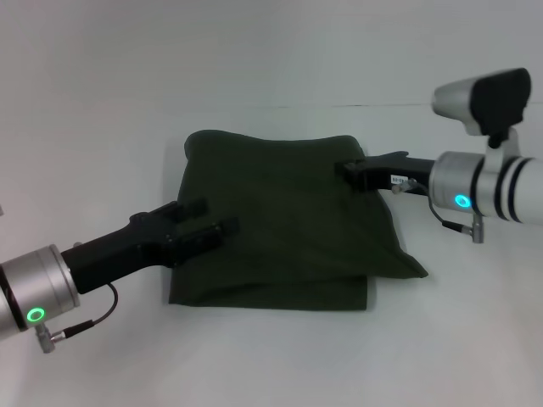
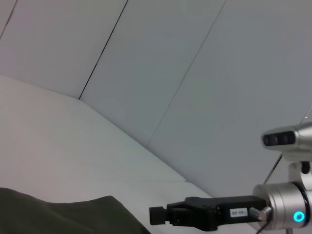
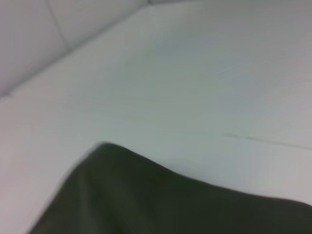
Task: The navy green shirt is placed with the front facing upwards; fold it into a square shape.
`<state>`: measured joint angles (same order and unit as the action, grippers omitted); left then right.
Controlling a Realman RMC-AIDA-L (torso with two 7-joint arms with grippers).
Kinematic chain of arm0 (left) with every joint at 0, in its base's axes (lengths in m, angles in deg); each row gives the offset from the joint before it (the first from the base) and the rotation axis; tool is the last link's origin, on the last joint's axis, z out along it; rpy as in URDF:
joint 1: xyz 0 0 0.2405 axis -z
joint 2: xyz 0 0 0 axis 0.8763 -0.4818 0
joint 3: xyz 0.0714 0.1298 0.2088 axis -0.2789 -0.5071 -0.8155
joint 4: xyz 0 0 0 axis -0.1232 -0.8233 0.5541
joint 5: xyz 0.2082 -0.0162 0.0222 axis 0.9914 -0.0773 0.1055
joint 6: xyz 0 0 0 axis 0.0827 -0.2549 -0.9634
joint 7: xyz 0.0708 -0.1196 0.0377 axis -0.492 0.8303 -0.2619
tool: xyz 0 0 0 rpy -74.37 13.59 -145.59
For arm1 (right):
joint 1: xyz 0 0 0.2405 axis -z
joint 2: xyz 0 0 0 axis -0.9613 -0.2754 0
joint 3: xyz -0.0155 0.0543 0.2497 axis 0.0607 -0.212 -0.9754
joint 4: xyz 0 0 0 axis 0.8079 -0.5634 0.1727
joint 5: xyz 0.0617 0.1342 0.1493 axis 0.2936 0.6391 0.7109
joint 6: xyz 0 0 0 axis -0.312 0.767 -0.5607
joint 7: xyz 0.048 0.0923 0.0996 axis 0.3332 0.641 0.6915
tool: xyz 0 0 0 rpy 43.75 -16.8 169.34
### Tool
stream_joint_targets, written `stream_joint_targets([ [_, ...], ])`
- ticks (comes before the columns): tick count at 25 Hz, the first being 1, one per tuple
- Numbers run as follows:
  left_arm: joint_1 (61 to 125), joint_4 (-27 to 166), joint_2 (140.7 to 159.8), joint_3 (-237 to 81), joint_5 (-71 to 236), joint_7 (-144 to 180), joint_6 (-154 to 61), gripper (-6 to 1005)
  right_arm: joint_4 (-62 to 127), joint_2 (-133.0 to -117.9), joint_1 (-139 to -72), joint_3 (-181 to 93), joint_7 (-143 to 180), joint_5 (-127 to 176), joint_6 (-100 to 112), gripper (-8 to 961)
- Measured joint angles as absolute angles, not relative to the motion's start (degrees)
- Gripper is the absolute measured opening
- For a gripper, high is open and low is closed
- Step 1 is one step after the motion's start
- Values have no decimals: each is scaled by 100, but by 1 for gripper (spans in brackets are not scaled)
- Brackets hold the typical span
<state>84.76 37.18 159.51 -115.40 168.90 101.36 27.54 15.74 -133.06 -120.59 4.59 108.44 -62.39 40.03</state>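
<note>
Two grippers over the shirt [image 1: 280, 225], folded to a rough square mid-table [image 1: 475, 339]. Left gripper [image 1: 212, 222] spread open above its left edge; right gripper [image 1: 349, 170] at the far right corner, closed. Soft, light, limp cloth; best pinched at edges or corners.

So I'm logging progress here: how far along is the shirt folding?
Mostly done: the navy green shirt lies folded into a rough layered block, lettering hidden. In hand: the left gripper is open at its left edge, the right gripper at the far right corner. Left: squaring the uneven, overhanging right side.
</note>
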Motion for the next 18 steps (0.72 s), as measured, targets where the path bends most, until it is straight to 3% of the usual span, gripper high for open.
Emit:
stream_joint_targets([
  [8,8446,3488,15900,-11532,16936,10130,3240,831,855,-13238,-11047,456,10473,-6060,5948,12],
  [11,8346,3307,15894,-11535,16969,10069,3547,835,474,-13232,-10576,425,10161,-6069,6942,230],
  [18,8130,3152,15922,-11531,16978,9963,4118,839,-215,-13166,-9817,205,9796,-6062,8939,520],
])
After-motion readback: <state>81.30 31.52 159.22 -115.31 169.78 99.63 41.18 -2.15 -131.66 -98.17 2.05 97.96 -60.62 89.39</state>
